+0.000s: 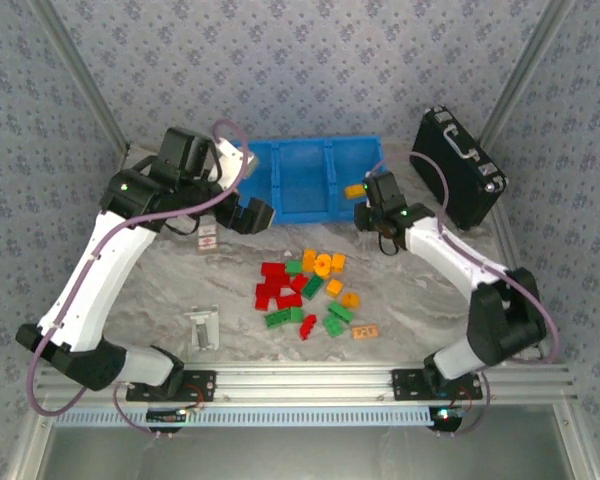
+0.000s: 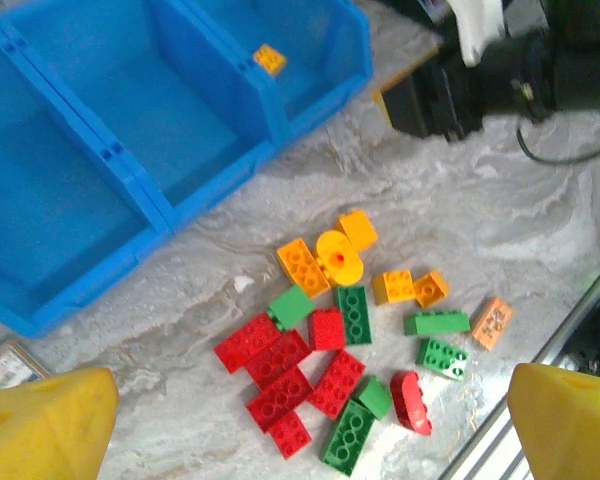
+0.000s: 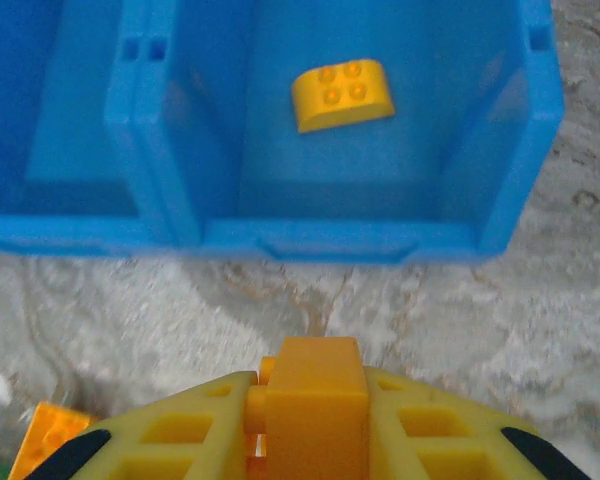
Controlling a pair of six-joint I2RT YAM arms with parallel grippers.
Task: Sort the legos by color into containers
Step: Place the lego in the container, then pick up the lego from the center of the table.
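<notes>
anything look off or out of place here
Nothing spilled or damaged. Two non-bricks lie by the legos: a flat pale-orange tag at the pile's near right edge, and a grey-white metal bracket apart to its left. Neither matches the red, green or yellow bricks.

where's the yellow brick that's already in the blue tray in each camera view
Top external: the yellow brick lies in the right-hand compartment of the blue tray.
Left wrist: top middle, in the end compartment.
Right wrist: upper middle, on the compartment floor, beyond the orange brick clamped in the right gripper.
Shared landmark: the tray's divider wall beside the brick.
</notes>
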